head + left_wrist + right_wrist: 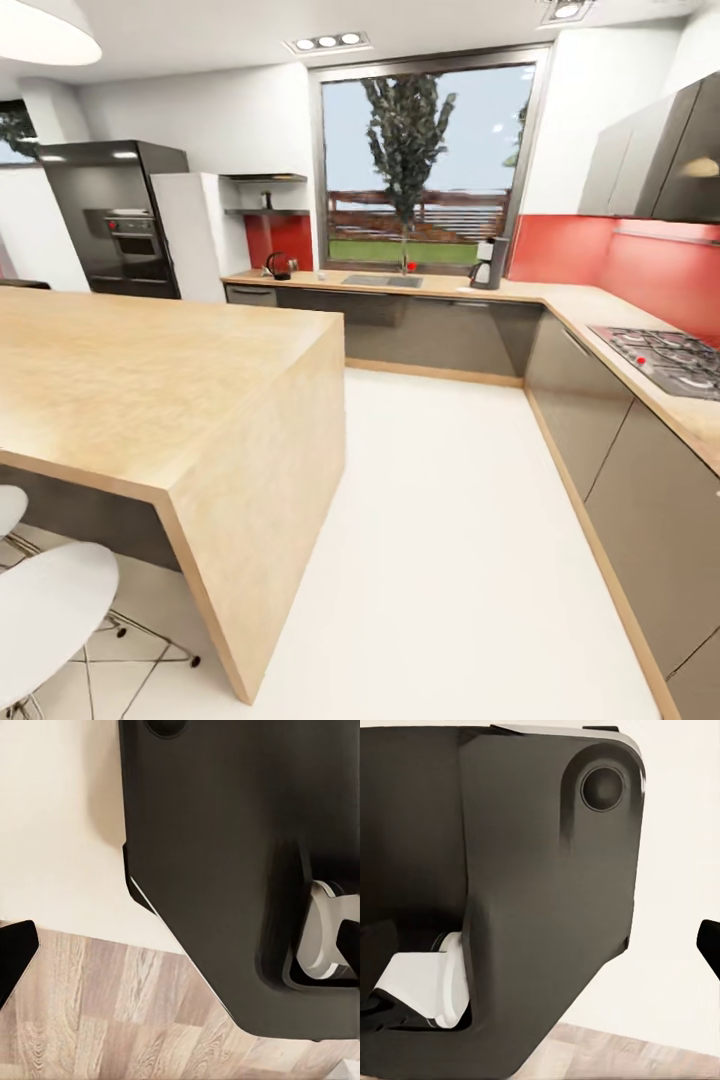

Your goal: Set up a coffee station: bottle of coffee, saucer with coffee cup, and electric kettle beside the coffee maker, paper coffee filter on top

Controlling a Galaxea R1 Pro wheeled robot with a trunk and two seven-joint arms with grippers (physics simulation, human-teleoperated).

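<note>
Across kitchen, coffee maker (489, 263) and electric kettle (277, 266) small, blurry; jaws' state unreadable.

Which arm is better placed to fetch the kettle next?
Left, marginally. The electric kettle sits at the left end of the far kitchen countertop, the coffee maker further right. Neither arm is in reach yet: the robot stands across the floor, beside the wooden bar.
</note>
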